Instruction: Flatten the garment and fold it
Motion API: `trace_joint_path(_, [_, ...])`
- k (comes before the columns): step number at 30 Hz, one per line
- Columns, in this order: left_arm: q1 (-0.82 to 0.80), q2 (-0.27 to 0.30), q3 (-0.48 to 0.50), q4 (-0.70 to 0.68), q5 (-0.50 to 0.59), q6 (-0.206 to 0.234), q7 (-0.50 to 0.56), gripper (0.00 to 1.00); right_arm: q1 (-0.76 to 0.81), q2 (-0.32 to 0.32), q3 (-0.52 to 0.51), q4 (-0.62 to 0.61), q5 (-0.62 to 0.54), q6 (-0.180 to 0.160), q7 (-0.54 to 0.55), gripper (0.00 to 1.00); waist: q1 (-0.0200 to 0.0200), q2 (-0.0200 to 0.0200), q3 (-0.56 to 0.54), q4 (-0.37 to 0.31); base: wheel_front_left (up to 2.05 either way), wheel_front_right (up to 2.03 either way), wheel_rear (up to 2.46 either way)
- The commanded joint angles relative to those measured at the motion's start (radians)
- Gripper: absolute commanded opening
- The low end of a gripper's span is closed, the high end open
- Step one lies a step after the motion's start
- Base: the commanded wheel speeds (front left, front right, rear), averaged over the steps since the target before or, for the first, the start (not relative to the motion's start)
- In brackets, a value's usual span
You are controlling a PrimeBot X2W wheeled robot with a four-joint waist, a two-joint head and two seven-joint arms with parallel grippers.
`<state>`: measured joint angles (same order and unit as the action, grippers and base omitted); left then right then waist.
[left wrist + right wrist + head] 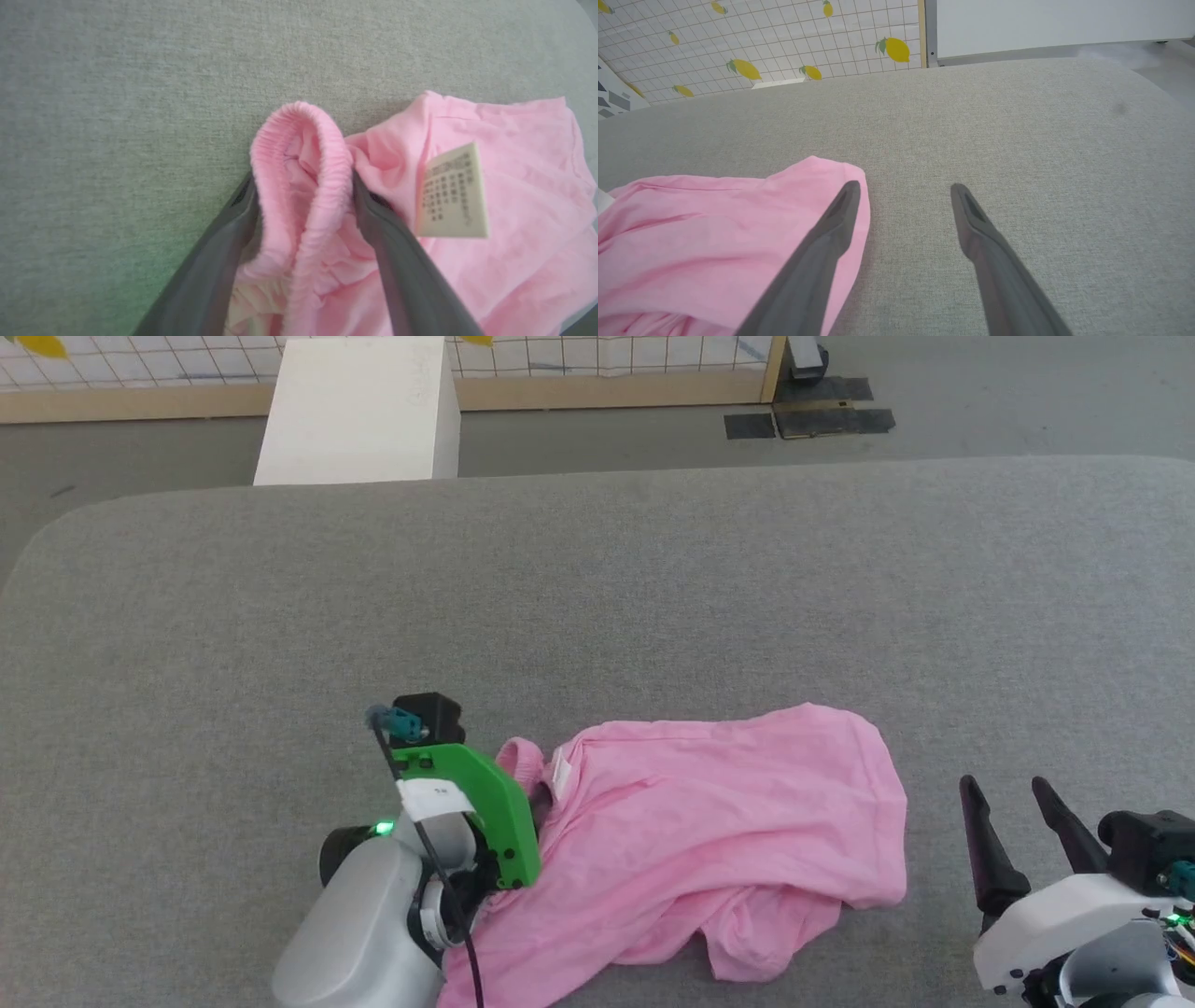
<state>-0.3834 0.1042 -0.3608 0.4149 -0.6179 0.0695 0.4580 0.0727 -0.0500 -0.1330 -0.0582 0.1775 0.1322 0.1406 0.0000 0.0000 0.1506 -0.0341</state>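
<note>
While the left gripper straddles the garment waistband, bare table lies beyond.

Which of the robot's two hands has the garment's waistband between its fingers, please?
The left hand: its fingers straddle the pink garment's waistband, while the right hand stands open beside it.

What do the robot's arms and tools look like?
The left forearm is pale grey, with a bright green bracket, a white label and a black cable. The right tool has two long dark tapering fingers on a white housing.
</note>
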Motion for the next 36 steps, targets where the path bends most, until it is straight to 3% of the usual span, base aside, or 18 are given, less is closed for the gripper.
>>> trace_joint_path(1, [-0.02, 0.001, -0.006, -0.007, -0.008, -0.012, 0.004, 0.31, -0.018, 0.0, -0.001, -0.006, 0.003, -0.002, -0.003, 1.0, 0.0, 0.0, 0.002, 0.001, 0.0, 0.0, 0.0])
trace_joint_path(2, [-0.022, 0.003, -0.01, -0.012, -0.007, -0.018, 0.003, 0.0, -0.019, 0.0, 0.0, -0.005, 0.002, -0.002, -0.003, 1.0, 0.0, 0.0, 0.003, 0.001, 0.0, 0.0, 0.0])
trace_joint_path(9, [-0.031, 0.021, -0.022, -0.026, 0.031, -0.02, -0.055, 0.0, -0.024, 0.0, 0.005, 0.002, 0.001, -0.002, -0.002, 1.0, 0.0, 0.0, 0.001, 0.003, 0.0, 0.0, 0.0])
trace_joint_path(16, [0.017, 0.042, 0.027, -0.058, 0.046, 0.037, -0.166, 0.0, -0.026, 0.0, 0.004, 0.001, -0.008, -0.002, 0.001, 1.0, 0.0, 0.0, -0.006, 0.011, 0.0, 0.0, 0.0])
trace_joint_path(25, [0.117, 0.061, 0.079, -0.093, 0.002, 0.07, -0.184, 0.0, -0.178, 0.0, 0.069, 0.058, -0.077, -0.002, 0.044, 1.0, 0.0, 0.0, 0.013, 0.029, 0.0, 0.0, 0.0])
trace_joint_path(29, [0.115, 0.06, 0.074, -0.106, 0.0, 0.072, -0.18, 0.0, -0.292, 0.0, 0.104, 0.166, -0.088, -0.002, 0.119, 1.0, 0.0, 0.0, 0.033, 0.042, 0.0, 0.0, 0.0])
trace_joint_path(36, [0.093, 0.055, 0.06, -0.116, 0.002, 0.068, -0.176, 0.0, -0.456, 0.0, 0.152, 0.382, -0.06, -0.002, 0.351, 1.0, 0.0, 0.0, 0.063, 0.062, 0.0, 0.0, 0.0])
